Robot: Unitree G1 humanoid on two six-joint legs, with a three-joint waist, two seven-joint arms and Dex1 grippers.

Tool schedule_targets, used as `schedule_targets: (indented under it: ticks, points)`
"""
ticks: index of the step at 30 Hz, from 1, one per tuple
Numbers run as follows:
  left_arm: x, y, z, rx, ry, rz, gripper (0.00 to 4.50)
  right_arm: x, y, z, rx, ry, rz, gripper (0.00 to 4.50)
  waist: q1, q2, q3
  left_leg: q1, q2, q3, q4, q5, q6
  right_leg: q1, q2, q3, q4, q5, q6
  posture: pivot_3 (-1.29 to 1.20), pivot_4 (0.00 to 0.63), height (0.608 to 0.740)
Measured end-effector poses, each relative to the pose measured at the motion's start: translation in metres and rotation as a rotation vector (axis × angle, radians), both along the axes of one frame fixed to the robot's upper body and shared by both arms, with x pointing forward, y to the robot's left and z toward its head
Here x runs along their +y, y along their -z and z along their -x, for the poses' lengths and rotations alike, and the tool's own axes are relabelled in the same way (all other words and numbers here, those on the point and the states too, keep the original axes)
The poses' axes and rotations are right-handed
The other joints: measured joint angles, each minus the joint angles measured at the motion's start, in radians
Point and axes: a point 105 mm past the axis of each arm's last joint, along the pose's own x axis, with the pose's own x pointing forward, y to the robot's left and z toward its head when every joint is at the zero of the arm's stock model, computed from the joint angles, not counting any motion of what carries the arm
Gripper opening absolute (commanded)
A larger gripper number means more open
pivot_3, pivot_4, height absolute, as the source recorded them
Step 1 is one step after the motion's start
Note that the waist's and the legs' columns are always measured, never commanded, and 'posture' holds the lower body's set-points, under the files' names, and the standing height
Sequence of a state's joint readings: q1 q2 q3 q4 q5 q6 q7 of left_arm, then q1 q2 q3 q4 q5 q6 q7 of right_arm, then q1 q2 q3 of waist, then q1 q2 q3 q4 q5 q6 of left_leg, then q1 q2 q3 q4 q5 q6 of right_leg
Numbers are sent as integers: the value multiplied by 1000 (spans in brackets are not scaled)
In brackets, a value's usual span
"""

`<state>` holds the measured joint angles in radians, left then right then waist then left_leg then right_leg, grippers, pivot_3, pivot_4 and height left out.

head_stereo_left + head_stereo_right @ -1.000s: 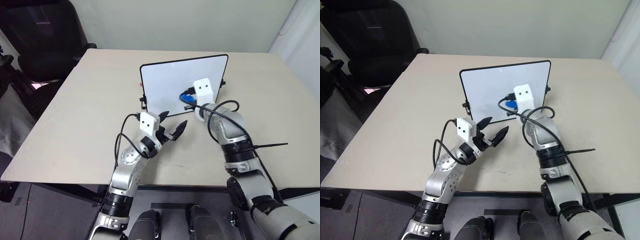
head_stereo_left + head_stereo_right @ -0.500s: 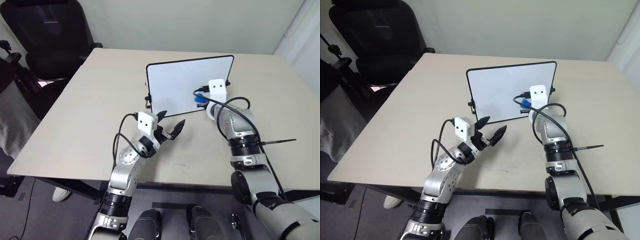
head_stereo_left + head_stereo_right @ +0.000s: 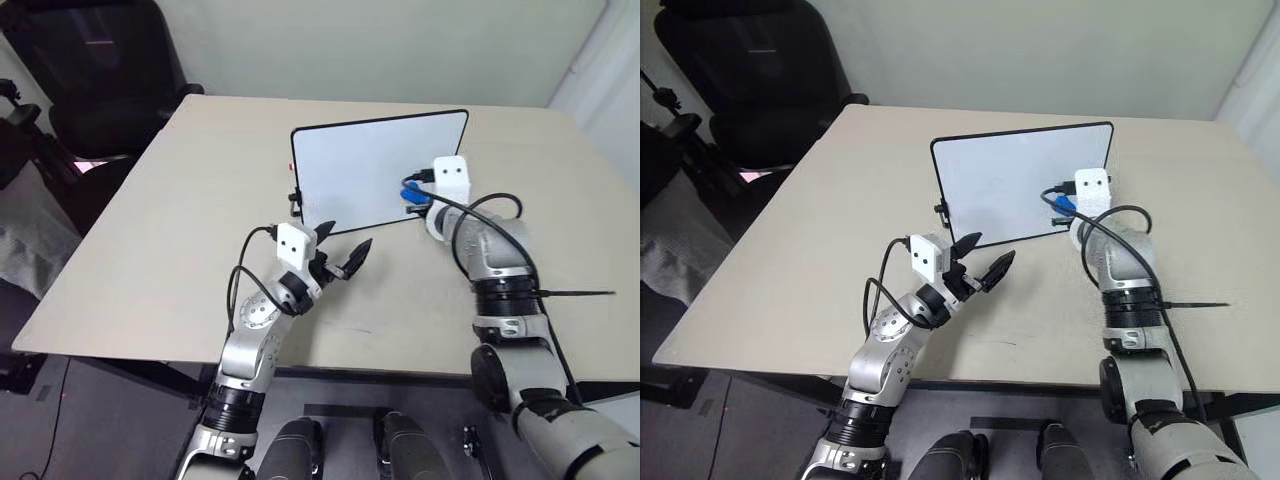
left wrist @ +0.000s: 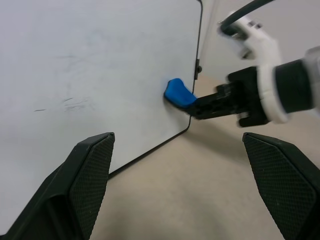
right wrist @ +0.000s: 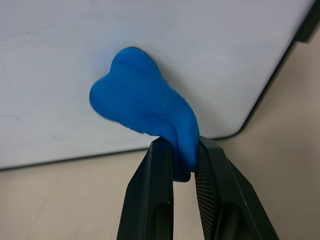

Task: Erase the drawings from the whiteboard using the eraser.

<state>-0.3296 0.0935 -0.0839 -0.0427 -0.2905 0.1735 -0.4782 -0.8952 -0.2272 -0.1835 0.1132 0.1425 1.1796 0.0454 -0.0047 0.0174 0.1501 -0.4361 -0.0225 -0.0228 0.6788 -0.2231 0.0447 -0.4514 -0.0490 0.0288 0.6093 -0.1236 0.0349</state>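
No readable text, labels, brands or numbers anywhere. The whiteboard [image 3: 375, 170] carries just faint smudged marker traces [image 4: 70, 102], not legible as letters or digits. The eraser [image 5: 145, 112] has no print.

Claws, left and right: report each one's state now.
Left claw: open, holding nothing.
Right claw: shut on the small bright blue eraser, pressed against the black-framed whiteboard.

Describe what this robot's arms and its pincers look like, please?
Both arms are silvery-grey metal with black joint rings and loose black cables looping over them. Each wrist carries a small white box with two dark dots. The left gripper and right gripper each have two tapered black fingers with finely textured pads.
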Motion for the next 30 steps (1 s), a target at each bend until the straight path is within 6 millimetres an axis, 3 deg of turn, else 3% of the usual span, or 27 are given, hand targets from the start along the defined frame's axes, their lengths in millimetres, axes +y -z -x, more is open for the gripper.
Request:
schedule_targets:
  ticks: [6, 13, 18, 21, 22, 28, 30]
  points:
    - [-4, 1, 2, 6, 11, 8, 4500, -47, -23, 37, 58, 85, -40, 347, 9, 0, 0, 0, -1, 0, 0, -2, 0, 1, 0, 0, 0, -3, 2, 0, 150, 740]
    - [-12, 3, 4, 13, 33, 15, 4500, -80, 26, 76, 199, 115, -46, 347, 11, 0, 0, 1, -1, 1, 1, -2, 0, 2, 0, 0, 1, -5, 5, 0, 150, 740]
    - [-16, 3, 5, 15, 45, 18, 4500, -86, 52, 98, 270, 92, -19, 347, 10, 0, 0, 2, -1, 1, 2, -2, 3, 4, 0, 1, 1, -10, 17, 0, 150, 740]
    - [-18, 3, 6, 16, 51, 20, 4500, -83, 59, 102, 294, 78, -26, 347, 7, 0, 0, 2, -1, 1, 2, 0, 4, 4, 0, 2, 1, -8, 18, 0, 150, 740]
    - [-19, 4, 6, 17, 54, 21, 4500, -81, 59, 102, 291, 75, -26, 1011, 7, 0, 0, 3, -1, 1, 2, 1, 4, 4, 0, 2, 1, -7, 18, 0, 150, 740]
    - [-20, 5, 5, 19, 65, 14, 4500, -78, 59, 103, 290, 79, -26, 3019, 9, 0, 0, 7, -1, 0, 2, 2, 5, 10, 0, 2, 0, -6, 19, 0, 150, 740]
    - [-21, 7, 4, 23, 65, 12, 4500, -83, 54, 104, 281, 88, -4, 3019, 11, 0, 0, 6, -2, 0, 2, 1, 5, 10, -1, 2, 0, -6, 19, 0, 150, 740]
